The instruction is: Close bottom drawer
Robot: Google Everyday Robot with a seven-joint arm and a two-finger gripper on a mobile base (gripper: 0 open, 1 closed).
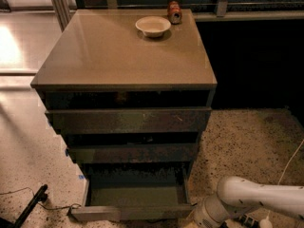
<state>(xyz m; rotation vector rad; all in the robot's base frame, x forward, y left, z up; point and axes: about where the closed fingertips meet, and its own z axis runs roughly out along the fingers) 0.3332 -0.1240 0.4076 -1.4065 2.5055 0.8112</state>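
— grey-brown front, lowest of three: where is the bottom drawer (pixel 128 213) found?
— it is found pulled well out from the foot of the cabinet (pixel 118 61), its shallow tray laid open. the middle drawer (pixel 133 154) and top drawer (pixel 128 121) above it are only slightly out.
— and the gripper (pixel 201 218)?
— it is seen low at the drawer's right front corner, just beside it, at the end of the white arm (pixel 266 197). contact cannot be confirmed. it is shut; whether anything thin is held cannot be told.
— what could be spoiled from here?
— if the push is given at that corner alone, the drawer may be skewed and jammed on its runners. if the front edge is missed, the gripper could be slid past along the side. with too hard a shove, the bowl (pixel 153 25) and can (pixel 175 12) on top may be shaken.
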